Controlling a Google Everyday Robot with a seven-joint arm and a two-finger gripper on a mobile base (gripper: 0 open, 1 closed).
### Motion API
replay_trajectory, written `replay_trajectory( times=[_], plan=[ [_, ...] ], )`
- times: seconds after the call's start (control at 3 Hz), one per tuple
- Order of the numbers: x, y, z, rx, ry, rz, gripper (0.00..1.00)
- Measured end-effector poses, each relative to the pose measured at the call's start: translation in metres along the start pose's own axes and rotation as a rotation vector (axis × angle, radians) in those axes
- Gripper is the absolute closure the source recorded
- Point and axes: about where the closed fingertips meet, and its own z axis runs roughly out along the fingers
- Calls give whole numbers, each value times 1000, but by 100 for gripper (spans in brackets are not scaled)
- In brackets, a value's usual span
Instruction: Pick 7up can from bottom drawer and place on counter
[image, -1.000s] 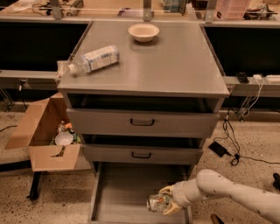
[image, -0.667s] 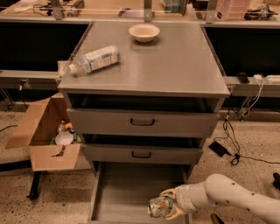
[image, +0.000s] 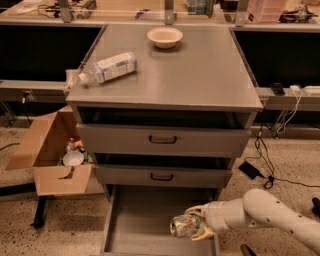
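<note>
- The gripper (image: 193, 224) is down low, below the front edge of the counter (image: 200, 75) and towards its front-right corner, reaching in from the right on the white arm (image: 270, 215).
- Its fingers (image: 198, 210) are clamped around the 7up can (image: 182, 226), one above and one below, so it's got a proper hold on it.
- The can is on its side with a shiny end facing left, over the right part of the bottom drawer (image: 142, 220), which is pulled out. Can't tell if the can is touching the drawer floor or just off it.
- Both upper drawers (image: 162, 140) stick out a little, each with a black handle.
- Up on the counter, a clear plastic bottle (image: 107, 67) is lying down by the left edge, cap end poking towards the front-left corner.
- A small pale bowl (image: 165, 36) is sitting near the back edge, about the middle, well apart from the bottle.
- On the floor past the left edge there's an open cardboard box (image: 50, 150) with some junk in it.
</note>
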Motion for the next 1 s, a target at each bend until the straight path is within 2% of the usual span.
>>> replay_trajectory(
  times=[0.33, 0.67, 1.0],
  plan=[
    [-33, -30, -68, 64, -102, -38, 100],
    [-60, -55, -132, 99, -101, -108, 100],
    [-60, -54, -132, 98, -101, -108, 100]
  ],
)
